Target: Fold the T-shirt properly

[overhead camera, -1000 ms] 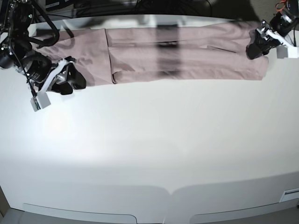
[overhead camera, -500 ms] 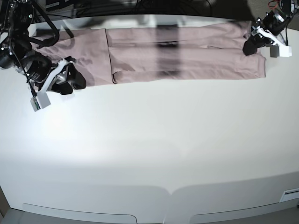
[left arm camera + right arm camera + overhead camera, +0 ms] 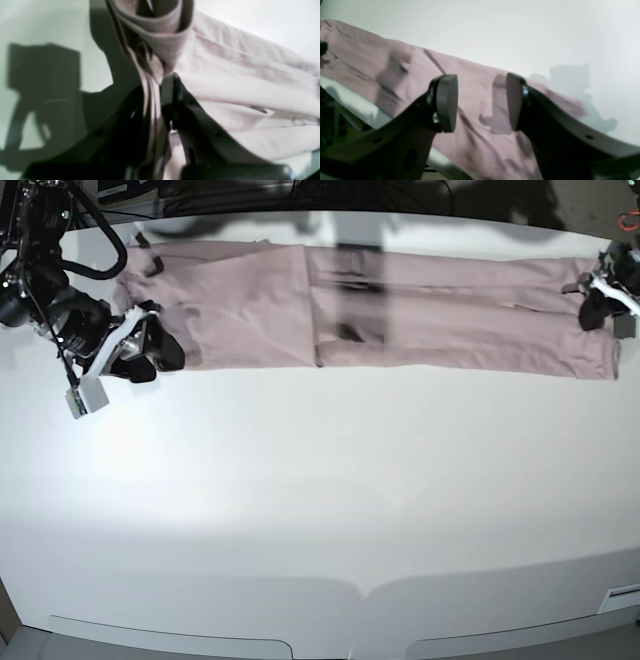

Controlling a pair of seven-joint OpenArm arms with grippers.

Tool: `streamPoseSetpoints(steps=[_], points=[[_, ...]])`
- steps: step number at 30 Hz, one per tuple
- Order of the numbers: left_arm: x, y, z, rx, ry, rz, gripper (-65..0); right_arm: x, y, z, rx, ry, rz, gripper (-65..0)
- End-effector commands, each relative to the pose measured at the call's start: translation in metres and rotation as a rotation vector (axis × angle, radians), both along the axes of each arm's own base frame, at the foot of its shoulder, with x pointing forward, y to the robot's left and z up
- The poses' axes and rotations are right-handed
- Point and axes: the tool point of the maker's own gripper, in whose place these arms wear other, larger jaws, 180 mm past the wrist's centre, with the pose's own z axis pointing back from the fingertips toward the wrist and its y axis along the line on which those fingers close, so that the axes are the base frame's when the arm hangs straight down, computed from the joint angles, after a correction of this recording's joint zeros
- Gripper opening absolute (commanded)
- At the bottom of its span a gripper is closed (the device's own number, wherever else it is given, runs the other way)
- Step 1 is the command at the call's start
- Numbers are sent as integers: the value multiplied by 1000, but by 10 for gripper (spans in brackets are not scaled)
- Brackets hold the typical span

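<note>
The dusty-pink T-shirt (image 3: 400,300) lies folded into a long narrow band along the table's far edge. At the right of the base view, my left gripper (image 3: 598,292) is shut on the band's end. In the left wrist view, the left gripper (image 3: 160,82) pinches a bunched fold while the T-shirt (image 3: 237,82) trails away flat. My right gripper (image 3: 150,350) stands open at the band's near left corner. The right wrist view shows the right gripper (image 3: 480,100) with both pads (image 3: 447,102) apart above the T-shirt (image 3: 395,67), holding nothing.
The white table (image 3: 320,480) spreads toward the camera from the shirt, with a seamed front edge (image 3: 365,590). Dark cables and gear (image 3: 250,195) sit behind the far edge. The right arm's links (image 3: 45,280) crowd the far left corner.
My left gripper closed on the shirt's end and pulled to the right. The whole band slid right. The right arm stayed put.
</note>
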Motion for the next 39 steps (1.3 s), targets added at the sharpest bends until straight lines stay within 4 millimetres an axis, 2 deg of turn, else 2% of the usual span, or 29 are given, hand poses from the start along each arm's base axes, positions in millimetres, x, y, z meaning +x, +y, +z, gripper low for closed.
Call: streamPoseSetpoints(steps=[1, 4, 6, 8, 15, 17, 19, 23, 26, 29, 32, 39], points=[[12, 13, 18, 26, -52, -1, -650, 7, 1, 13, 9, -51, 12, -338], [14, 17, 25, 8, -43, -7, -650, 7, 1, 14, 11, -55, 11, -338], [16, 8, 30, -34, -43, -22, -650, 7, 1, 14, 11, -55, 11, -338], [16, -12, 36, -71, -52, -56, -650, 7, 1, 14, 10, -55, 11, -338], [3, -112, 69, -182, -178, -139, -650, 9, 1, 15, 16, -64, 9, -338], [-2, -136, 64, -191, -176, -141, -650, 9, 1, 15, 16, -64, 9, -338], [-7, -165, 52, -206, -149, -155, -650, 8, 1, 15, 16, -64, 9, -338], [-13, -236, 33, -223, -103, -250, -650, 9, 1, 16, 18, -67, 8, -338], [-10, -268, 29, -221, -104, -258, -650, 9, 1, 16, 18, -67, 9, -338], [-9, -288, 25, -183, -92, -268, -650, 9, 1, 16, 18, -66, 9, -338], [-5, -300, 27, -177, -103, -268, -650, 9, 1, 16, 18, -67, 9, -338], [18, -307, 37, -189, -138, -243, -650, 8, 1, 14, 13, -58, 11, -338]])
